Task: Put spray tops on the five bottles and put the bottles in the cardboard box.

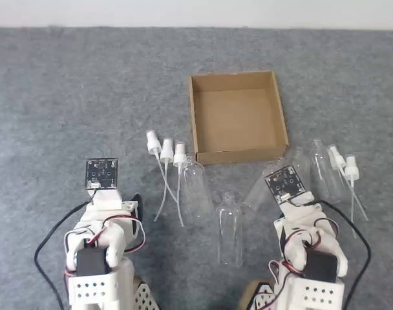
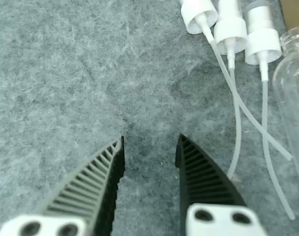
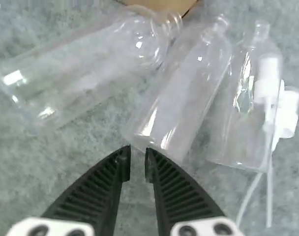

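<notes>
The open cardboard box [image 1: 238,116] lies at mid-table with nothing in it. Three white spray tops [image 1: 167,150] lie side by side to its left, their tubes trailing toward me. Several clear bottles lie flat without tops: one [image 1: 195,190] beside those tops, one [image 1: 229,226] between the arms, others [image 1: 311,166] at the right, with two more spray tops [image 1: 345,165] beside them. My left gripper [image 2: 150,142] hovers open over bare carpet, near the spray tops [image 2: 230,32]. My right gripper [image 3: 137,151] is shut and empty, its tips just short of a bottle [image 3: 184,98].
Grey carpet covers the whole table. The left arm [image 1: 99,252] and right arm [image 1: 309,252] sit at the near edge. Open carpet lies left of and behind the box. A corner of the box [image 3: 159,4] shows beyond the bottles.
</notes>
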Controlling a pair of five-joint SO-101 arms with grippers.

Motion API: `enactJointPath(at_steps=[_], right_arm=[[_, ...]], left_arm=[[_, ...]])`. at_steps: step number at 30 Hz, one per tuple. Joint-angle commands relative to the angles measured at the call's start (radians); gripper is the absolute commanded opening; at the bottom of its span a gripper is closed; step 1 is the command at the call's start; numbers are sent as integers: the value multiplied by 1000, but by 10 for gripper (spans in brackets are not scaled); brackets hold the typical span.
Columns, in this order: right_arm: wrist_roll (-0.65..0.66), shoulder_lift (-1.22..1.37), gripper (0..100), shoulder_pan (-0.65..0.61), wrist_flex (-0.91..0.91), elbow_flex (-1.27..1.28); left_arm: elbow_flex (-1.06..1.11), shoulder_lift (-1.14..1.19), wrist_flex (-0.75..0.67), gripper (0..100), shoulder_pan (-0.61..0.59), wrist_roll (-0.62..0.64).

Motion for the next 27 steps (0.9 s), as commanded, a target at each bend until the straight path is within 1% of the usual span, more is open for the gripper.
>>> enactJointPath(at_steps=[1, 4, 7, 13, 19, 23, 27], right_arm=[[41, -13, 140, 48, 36, -141], [46, -1, 136, 102, 59, -276], [48, 99, 135, 108, 97, -417], [48, 556, 145, 113, 97, -692], [49, 981, 263, 107, 97, -1003], [49, 1214, 268, 107, 97, -1169], [49, 1419, 268, 88, 97, -1261]], left_arm=[[-7, -18, 3, 152, 3, -2], [-7, -18, 3, 152, 3, -2], [-7, -18, 3, 152, 3, -2], [-7, -18, 3, 152, 3, -2], [-7, -18, 3, 152, 3, -2], [-7, -18, 3, 152, 3, -2], [-7, -18, 3, 152, 2, -2]])
